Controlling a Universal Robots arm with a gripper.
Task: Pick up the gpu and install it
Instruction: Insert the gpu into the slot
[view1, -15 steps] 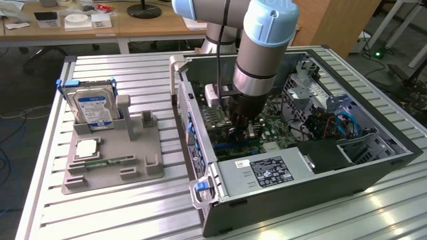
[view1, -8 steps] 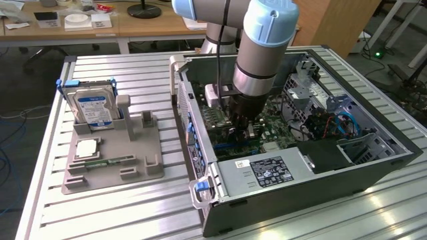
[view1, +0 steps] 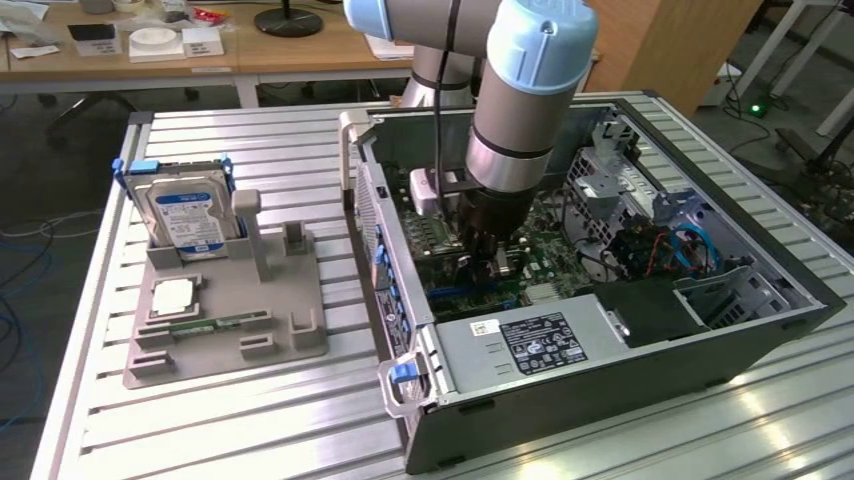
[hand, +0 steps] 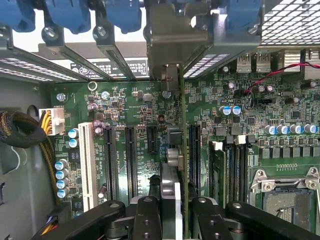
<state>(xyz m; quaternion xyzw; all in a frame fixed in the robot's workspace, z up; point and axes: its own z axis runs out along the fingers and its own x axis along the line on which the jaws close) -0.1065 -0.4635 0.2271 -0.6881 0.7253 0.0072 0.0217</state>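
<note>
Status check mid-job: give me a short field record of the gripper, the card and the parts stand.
gripper: black, two-finger, shut on the gpu, inside the open dark grey computer case
gpu: thin green circuit-board card, held edge-on and upright over the green motherboard's black slots
seated in slot: cannot tell
parts stand: flat grey, holding a boxy silver hard drive with blue-white label and a small green memory stick

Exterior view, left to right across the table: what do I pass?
Hard drive → robot arm, jaws shut on the graphics card inside the computer case → blue cables.
</note>
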